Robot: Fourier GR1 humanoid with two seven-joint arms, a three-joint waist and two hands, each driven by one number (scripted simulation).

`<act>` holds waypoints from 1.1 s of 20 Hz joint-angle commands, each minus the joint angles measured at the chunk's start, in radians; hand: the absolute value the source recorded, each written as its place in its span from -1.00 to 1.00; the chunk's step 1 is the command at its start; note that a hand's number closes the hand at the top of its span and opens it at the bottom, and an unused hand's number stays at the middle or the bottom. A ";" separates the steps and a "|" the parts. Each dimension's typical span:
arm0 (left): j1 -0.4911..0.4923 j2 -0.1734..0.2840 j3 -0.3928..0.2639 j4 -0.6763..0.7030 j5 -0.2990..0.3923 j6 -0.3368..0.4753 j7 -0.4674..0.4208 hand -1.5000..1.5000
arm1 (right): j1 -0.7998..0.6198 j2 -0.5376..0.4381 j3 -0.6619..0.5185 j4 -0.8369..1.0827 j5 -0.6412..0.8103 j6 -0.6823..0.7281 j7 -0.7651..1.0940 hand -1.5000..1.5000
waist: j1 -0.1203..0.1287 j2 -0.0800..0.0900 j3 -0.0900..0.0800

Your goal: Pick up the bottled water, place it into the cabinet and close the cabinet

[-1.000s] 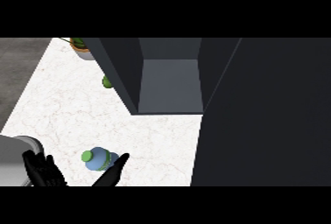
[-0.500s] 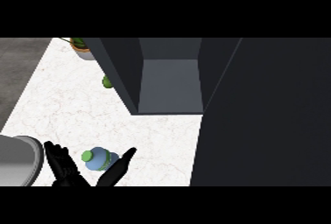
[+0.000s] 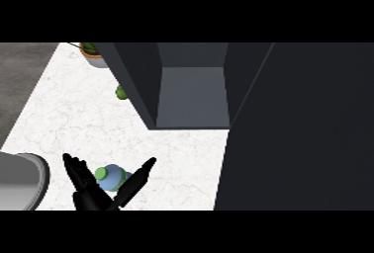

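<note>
Black hand [image 3: 93, 195] — one bottled water [image 3: 111, 178]

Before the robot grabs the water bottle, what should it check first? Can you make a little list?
1. Bottled water upright on the counter: ok.
2. Bottle sits between the hand's thumb and fingers: ok.
3. Fingers curled round the bottle: not ok, they are straight.
4. Cabinet open, room inside: ok.
5. Other hand out of the way: cannot tell, not in view.
</note>
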 commanded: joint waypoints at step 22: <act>0.012 -0.024 0.113 0.505 0.891 -0.444 -1.025 -1.00 | 0.000 -0.092 0.062 -0.176 0.108 -0.064 0.114 -1.00 | 0.000 0.002 0.002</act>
